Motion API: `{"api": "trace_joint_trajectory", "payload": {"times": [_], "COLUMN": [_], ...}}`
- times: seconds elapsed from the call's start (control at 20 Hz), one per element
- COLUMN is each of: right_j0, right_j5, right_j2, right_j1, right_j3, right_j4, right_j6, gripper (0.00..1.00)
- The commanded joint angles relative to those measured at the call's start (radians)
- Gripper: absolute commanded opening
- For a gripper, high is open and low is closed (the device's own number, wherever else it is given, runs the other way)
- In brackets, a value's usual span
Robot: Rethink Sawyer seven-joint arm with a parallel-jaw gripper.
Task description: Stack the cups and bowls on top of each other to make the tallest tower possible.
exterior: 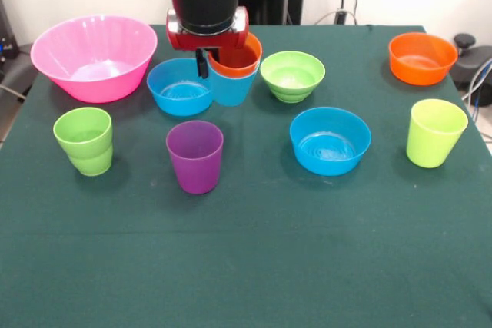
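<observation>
While the tool [206, 61] is pinching the rim of the orange plastic cup [237, 57] nested in a light blue plastic cup [231, 88], the pair is hanging beside a blue plastic bowl [178, 87]. Both are looking light, stiff and slick, so that thin rim is seeming the best hold.

I see my gripper [204, 63] gripping the orange cup [237, 57] nested in the light blue cup [233, 87], beside a blue bowl [178, 87]

Green-covered desk [254, 266] carries pink bowl [94, 55], two blue bowls [178, 87] [330, 140], green bowl [292, 75], orange bowl [422, 57], plus stepped green cup [84, 140], purple cup [195, 156], yellow-green cup [435, 133].
</observation>
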Motion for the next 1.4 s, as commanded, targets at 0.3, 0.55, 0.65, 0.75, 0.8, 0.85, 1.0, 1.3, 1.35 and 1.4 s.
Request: {"api": "trace_joint_trajectory", "payload": {"times": [0.3, 0.55, 0.65, 0.75, 0.8, 0.85, 1.0, 1.3, 1.35, 1.4], "right_j0": [0.015, 0.005, -0.002, -0.005, -0.004, -0.012, -0.025, -0.079, -0.093, -0.101], "right_j5": [0.186, 0.233, 0.236, 0.234, 0.232, 0.229, 0.226, 0.129, 0.091, 0.072], "right_j2": [0.126, 0.138, 0.144, 0.149, 0.151, 0.149, 0.155, 0.156, 0.157, 0.159], "right_j1": [-0.005, -0.001, 0.003, 0.017, 0.027, 0.015, 0.014, -0.071, -0.096, -0.099], "right_j3": [-0.154, -0.219, -0.246, -0.280, -0.305, -0.293, -0.310, -0.159, -0.107, -0.093], "right_j4": [0.019, 0.000, -0.008, -0.023, -0.033, -0.038, -0.050, -0.053, -0.057, -0.065], "right_j6": [-0.082, -0.121, -0.137, -0.157, -0.166, -0.178, -0.210, -0.212, -0.207, -0.210], "gripper": [0.00, 0.00, 0.00, 0.00, 0.00, 0.00, 0.00, 0.00, 0.00, 0.00]}}
